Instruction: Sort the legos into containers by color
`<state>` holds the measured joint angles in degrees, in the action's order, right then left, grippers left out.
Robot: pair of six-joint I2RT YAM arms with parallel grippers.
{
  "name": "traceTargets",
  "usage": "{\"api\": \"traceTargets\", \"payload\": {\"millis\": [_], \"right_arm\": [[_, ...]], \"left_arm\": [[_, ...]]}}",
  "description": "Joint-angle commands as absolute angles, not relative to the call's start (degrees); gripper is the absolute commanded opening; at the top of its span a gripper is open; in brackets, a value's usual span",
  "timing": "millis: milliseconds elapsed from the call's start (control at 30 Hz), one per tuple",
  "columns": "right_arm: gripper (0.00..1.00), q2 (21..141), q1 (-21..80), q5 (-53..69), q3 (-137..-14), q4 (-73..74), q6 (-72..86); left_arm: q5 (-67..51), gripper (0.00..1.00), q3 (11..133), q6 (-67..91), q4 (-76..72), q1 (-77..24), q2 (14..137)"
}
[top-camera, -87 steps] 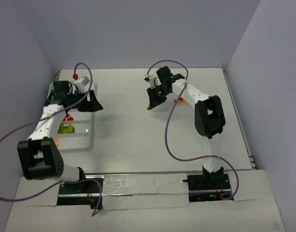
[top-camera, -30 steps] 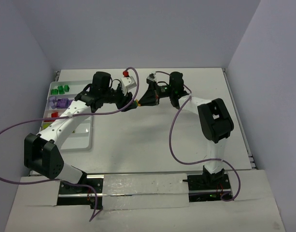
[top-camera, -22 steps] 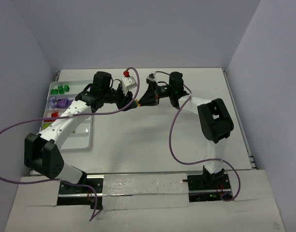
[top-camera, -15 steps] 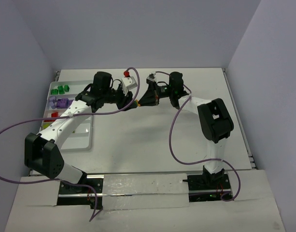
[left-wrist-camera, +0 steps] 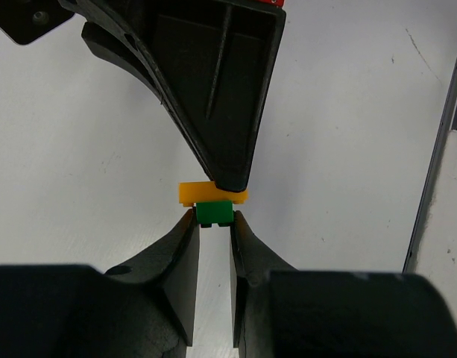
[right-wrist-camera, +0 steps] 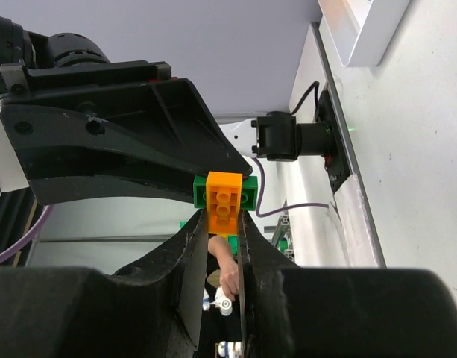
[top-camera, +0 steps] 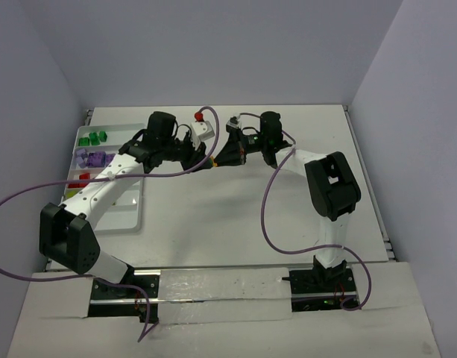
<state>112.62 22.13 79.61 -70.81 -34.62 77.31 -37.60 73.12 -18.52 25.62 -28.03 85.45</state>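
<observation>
Both clenched: left end effector grips a dark green brick, right end effector grips an orange brick. The bricks touch, stacked face to face, at upper centre of the top view over the worktop. The tray sits at frame left, with green legos, purple legos and red legos in separate compartments.

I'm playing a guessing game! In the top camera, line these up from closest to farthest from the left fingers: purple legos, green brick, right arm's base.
1. green brick, pinched in the left fingers.
2. purple legos, in the tray, left.
3. right arm's base, near edge, right.
</observation>
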Motion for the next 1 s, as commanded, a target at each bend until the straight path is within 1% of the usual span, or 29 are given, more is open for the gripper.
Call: {"api": "traceTargets", "payload": {"millis": [0,100,200,300,667,800,967], "right_arm": [[0.16,111.8,23.6,80.5,-72.0,-34.7,75.2],[0.15,111.9,23.7,80.6,-72.0,-34.9,75.3],[0.22,111.9,23.6,80.8,-72.2,-34.6,75.1],[0.25,111.9,23.6,80.8,-72.2,-34.2,74.8],[0.27,112.2,23.6,80.9,-72.2,-34.0,74.5],[0.32,112.3,23.7,80.9,-72.3,-33.1,73.8],[0.34,112.4,23.7,80.7,-72.9,-29.8,71.3]], "left_arm": [[-39.3,0.00,77.0,-19.0,23.0,-29.5,86.0],[-39.0,0.00,77.0,-19.2,23.1,-29.8,86.1],[-38.9,0.00,77.0,-19.3,23.3,-29.9,86.2],[-38.7,0.00,77.1,-19.3,23.1,-30.0,86.4],[-38.7,0.00,77.3,-19.7,23.5,-30.2,86.7],[-38.8,0.00,77.7,-20.4,24.0,-30.5,86.9],[-38.6,0.00,78.4,-21.3,25.1,-31.3,87.3]]}}
